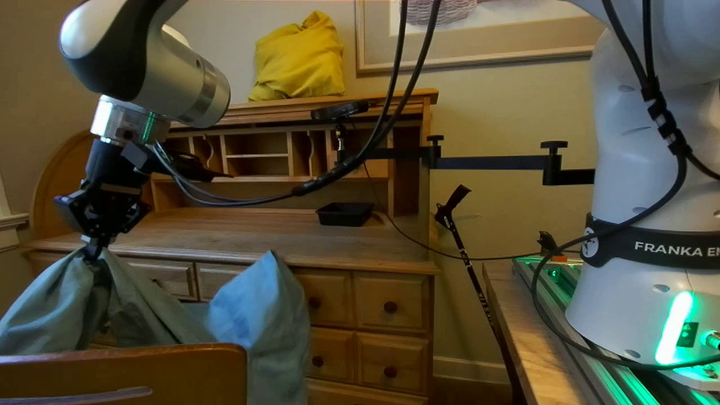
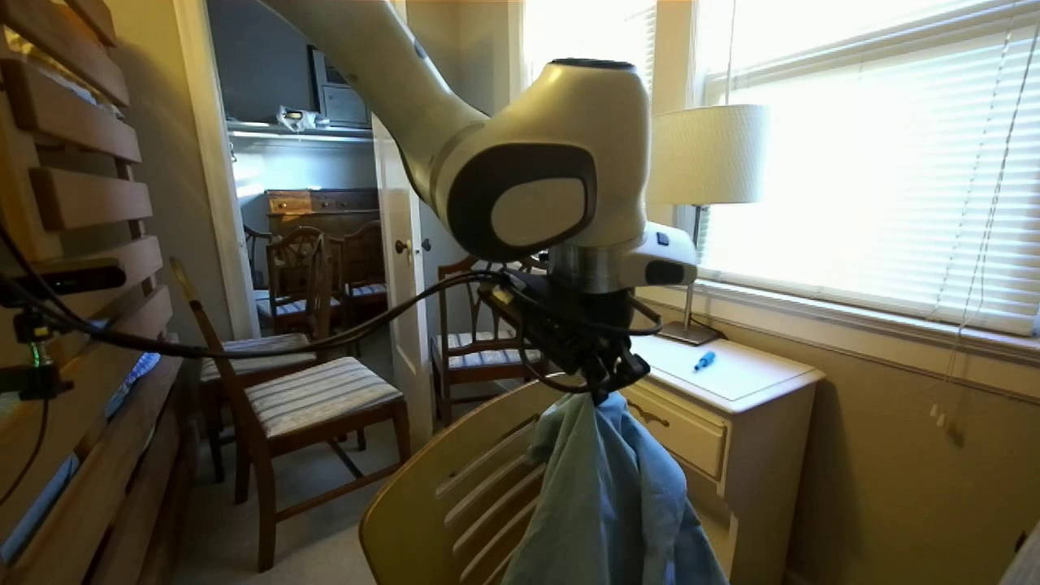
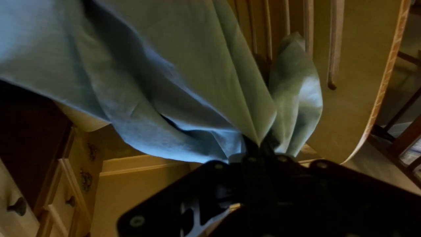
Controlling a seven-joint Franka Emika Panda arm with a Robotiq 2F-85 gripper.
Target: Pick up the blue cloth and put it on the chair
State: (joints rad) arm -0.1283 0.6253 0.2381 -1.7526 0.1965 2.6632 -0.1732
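One black tray (image 1: 344, 216), contents hidden, sits on the table (image 1: 259, 236). In an exterior view, the jaws at its nine o'clock pinch the blue cloth (image 1: 143, 306).

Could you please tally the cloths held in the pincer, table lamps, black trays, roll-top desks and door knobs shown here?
Blue cloth held in the pincer: 1
Table lamp: 1
Black tray: 1
Roll-top desk: 1
Door knobs: 2
Total: 6
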